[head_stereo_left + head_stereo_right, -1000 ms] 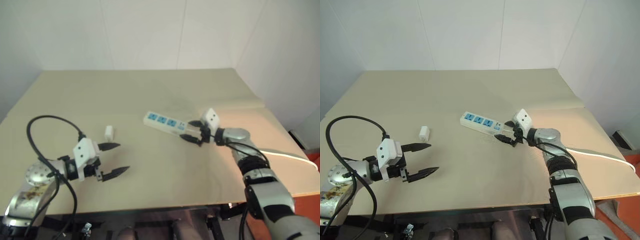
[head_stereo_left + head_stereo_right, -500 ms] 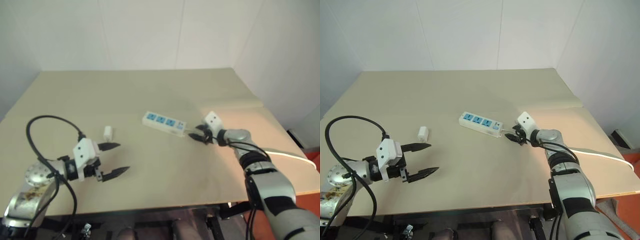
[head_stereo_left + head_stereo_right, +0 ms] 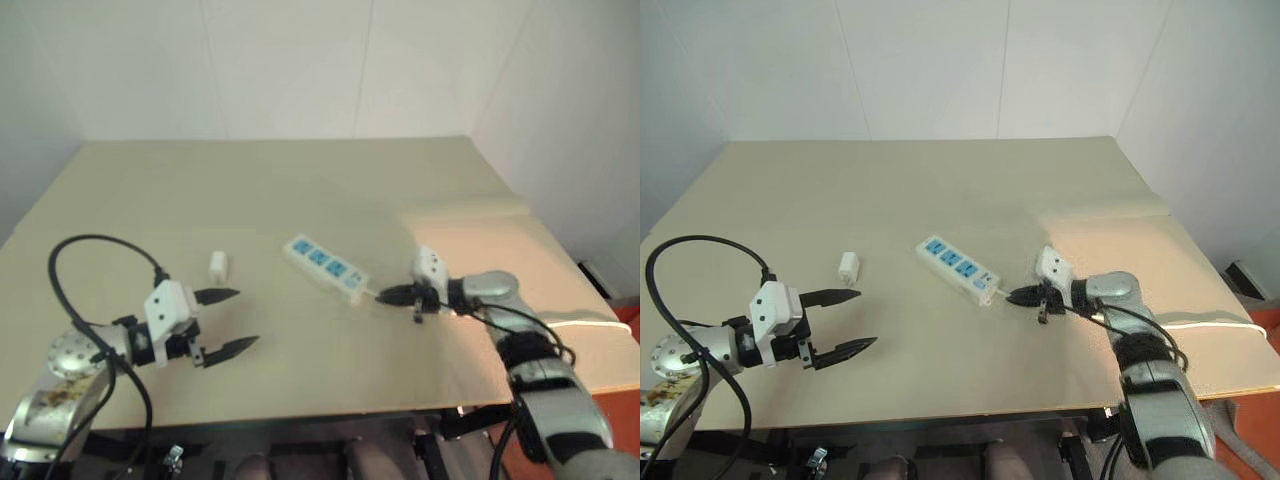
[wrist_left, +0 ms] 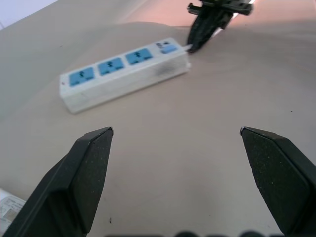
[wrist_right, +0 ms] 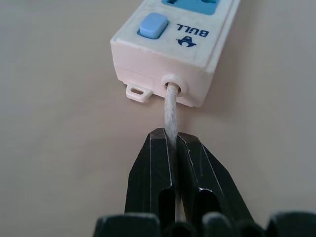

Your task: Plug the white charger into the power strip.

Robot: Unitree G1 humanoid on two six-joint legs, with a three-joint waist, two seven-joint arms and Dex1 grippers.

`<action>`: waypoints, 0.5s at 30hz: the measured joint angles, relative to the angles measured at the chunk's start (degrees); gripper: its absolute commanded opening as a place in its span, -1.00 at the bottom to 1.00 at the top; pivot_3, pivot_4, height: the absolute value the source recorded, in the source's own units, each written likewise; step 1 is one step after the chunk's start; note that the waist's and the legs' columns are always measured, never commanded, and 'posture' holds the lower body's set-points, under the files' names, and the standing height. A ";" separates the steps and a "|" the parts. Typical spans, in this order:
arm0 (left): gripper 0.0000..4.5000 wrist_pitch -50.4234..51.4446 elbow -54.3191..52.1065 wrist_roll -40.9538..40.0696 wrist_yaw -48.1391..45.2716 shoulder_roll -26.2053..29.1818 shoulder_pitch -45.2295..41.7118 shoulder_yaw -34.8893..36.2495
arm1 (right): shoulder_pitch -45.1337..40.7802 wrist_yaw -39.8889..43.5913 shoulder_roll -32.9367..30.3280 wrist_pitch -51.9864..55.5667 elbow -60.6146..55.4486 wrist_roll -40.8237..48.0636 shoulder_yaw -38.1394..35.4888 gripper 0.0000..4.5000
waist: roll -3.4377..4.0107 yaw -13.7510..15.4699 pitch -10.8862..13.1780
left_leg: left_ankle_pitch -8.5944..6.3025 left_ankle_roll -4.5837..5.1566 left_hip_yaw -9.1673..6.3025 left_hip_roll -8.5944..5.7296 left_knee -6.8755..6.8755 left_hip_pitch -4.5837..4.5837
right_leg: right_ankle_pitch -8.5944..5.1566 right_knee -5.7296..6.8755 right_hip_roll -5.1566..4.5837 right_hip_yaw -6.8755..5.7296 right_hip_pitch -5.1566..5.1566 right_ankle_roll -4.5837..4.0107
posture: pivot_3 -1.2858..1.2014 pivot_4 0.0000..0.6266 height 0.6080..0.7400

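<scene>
A wide beige table (image 3: 940, 180) stands against plain white walls (image 3: 920, 60). Near its middle lies the long flat white power strip (image 3: 958, 268) with three blue sockets, set at a slant. From its switch end a pale cord (image 5: 170, 106) leaves; the right gripper (image 3: 1018, 296) is clenched on that cord just beside the strip. The small white rectangular charger (image 3: 847, 265) lies well apart from the strip, on its other side. Nearer the table's front edge than the charger, the left gripper (image 3: 848, 319) hovers with fingers spread, grasping nothing.
</scene>
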 measured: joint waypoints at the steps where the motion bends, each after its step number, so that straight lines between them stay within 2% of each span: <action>1: 1.00 0.00 0.07 -0.06 -0.07 0.00 -0.08 -0.05 | 2.55 0.04 -0.20 1.80 -4.68 0.56 0.29 -0.99 | 0.00 -0.04 0.00 | 0.00 0.00 0.02 0.00 0.00 0.02 | 0.00 0.01 0.00 0.01 0.00 0.01 | 0.03 -0.52 1.00; 3: 1.00 0.00 0.16 -0.09 -0.24 0.00 -0.73 -0.39 | 4.99 -2.10 0.09 4.13 -9.52 0.61 0.81 -0.99 | 0.00 -0.31 0.00 | 0.00 0.00 0.08 0.01 0.00 0.07 | -0.07 0.01 0.03 0.05 0.00 0.13 | 0.03 -0.52 1.00; 7: 1.00 0.00 0.31 -0.11 -0.64 -0.01 -2.15 -1.21 | 5.75 -9.48 1.61 7.01 -14.25 0.30 0.90 -0.38 | 0.02 -0.26 0.01 | 0.01 0.00 0.08 0.07 0.00 0.13 | -0.19 0.02 0.12 0.05 0.00 0.30 | 0.03 -0.52 1.00; 13: 1.00 0.00 1.21 -0.41 -1.08 -0.01 -2.30 -1.42 | 10.30 -13.24 -0.28 11.52 -22.22 2.58 -0.66 0.56 | 0.02 0.40 0.02 | -0.03 0.01 0.06 -0.08 0.01 -0.11 | -0.08 -0.07 -0.08 0.03 -0.06 0.09 | 0.03 -0.52 1.00; 15: 1.00 0.00 1.17 -0.48 -1.13 -0.01 -2.23 -1.48 | 12.75 -11.98 -2.27 13.84 -25.38 5.67 -1.71 0.56 | 0.03 0.77 0.03 | -0.03 0.01 0.07 -0.10 0.03 -0.10 | -0.07 -0.06 -0.11 0.04 -0.05 0.09 | 0.03 -0.52 1.00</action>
